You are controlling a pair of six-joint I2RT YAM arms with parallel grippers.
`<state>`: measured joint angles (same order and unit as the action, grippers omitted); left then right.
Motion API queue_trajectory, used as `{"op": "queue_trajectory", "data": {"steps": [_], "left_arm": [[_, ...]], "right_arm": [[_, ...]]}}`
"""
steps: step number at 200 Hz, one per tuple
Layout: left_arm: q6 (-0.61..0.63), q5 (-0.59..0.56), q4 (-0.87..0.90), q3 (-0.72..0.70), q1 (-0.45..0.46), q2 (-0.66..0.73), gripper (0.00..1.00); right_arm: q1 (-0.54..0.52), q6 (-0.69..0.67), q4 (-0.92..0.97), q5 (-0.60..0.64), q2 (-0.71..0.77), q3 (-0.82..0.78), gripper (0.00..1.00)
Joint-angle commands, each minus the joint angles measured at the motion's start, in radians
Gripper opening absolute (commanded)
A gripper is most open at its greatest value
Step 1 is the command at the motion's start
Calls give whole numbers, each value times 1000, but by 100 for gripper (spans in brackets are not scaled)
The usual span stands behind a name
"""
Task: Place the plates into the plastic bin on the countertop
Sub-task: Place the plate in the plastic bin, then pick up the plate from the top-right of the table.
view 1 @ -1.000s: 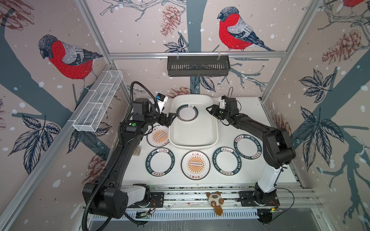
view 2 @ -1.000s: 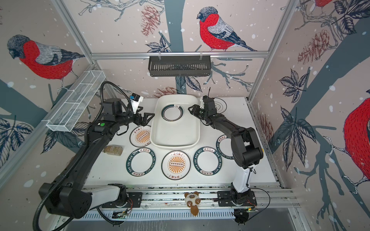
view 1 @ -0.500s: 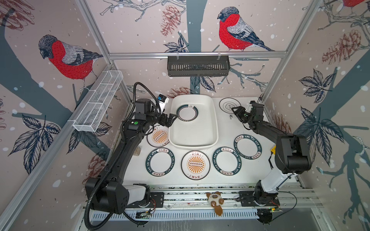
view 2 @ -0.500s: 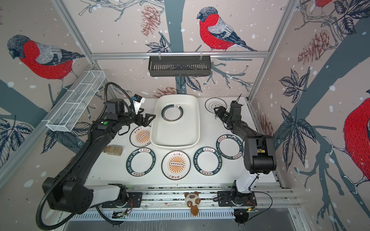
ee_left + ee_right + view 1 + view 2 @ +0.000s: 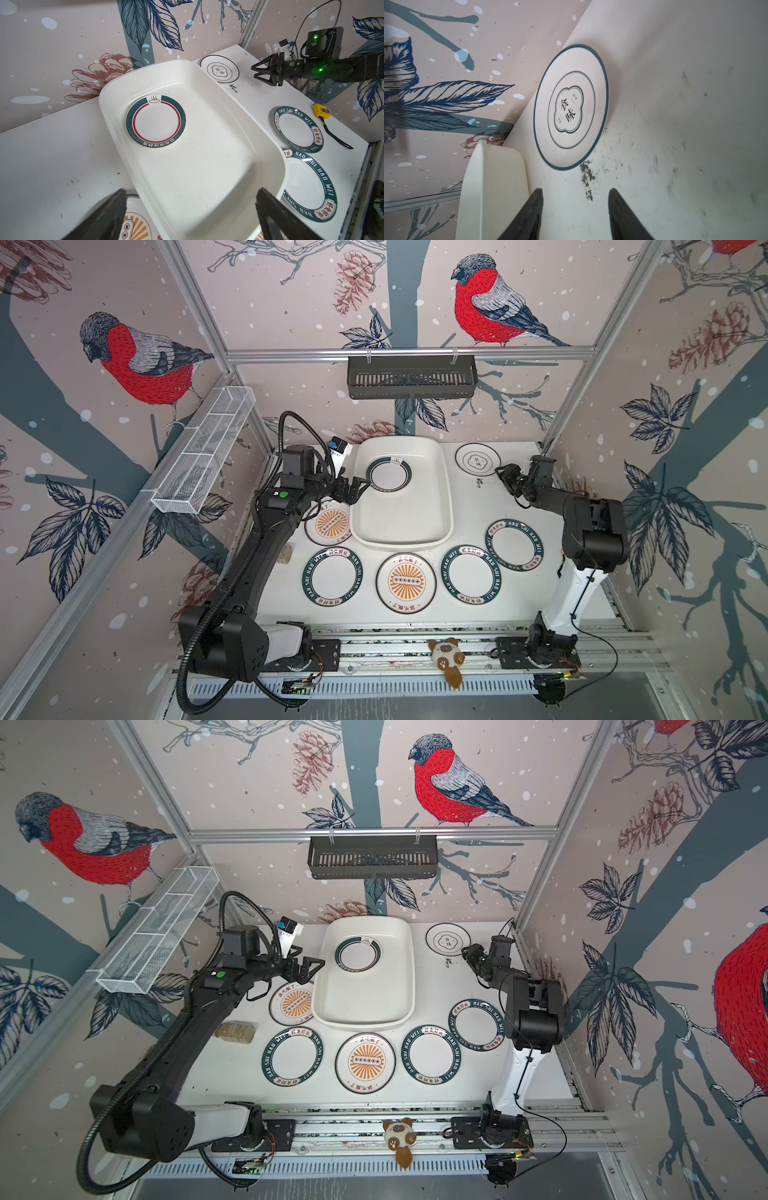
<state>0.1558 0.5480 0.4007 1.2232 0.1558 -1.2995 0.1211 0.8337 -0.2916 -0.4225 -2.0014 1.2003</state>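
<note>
You had bright, even light with soft shadows on the countertop (image 5: 519,612). The near fingertips (image 5: 104,218) blurred in your wrist views.

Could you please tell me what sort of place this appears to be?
Most likely a robot test cell dressed as a kitchen counter: an aluminium frame with bird-print wall panels encloses a white countertop, and a left arm and right arm on a front rail flank plates and a plastic bin.
</note>
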Motion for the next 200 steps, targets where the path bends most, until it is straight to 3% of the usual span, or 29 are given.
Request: {"op": "queue_trajectory", "data": {"steps": [1, 66, 135, 200], "left_arm": [[10, 28, -3, 4, 1, -3, 96], [11, 22, -3, 7, 1, -12, 96], [11, 7, 2, 19, 0, -20, 96], [10, 13, -6, 12, 1, -22, 96]], "right_arm": [[3, -19, -12, 5, -42, 33, 52], [-2, 1, -23, -22, -193, 178, 51], [-21, 2, 101, 2, -340, 399, 48], [-11, 11, 135, 21, -388, 432, 41]]}}
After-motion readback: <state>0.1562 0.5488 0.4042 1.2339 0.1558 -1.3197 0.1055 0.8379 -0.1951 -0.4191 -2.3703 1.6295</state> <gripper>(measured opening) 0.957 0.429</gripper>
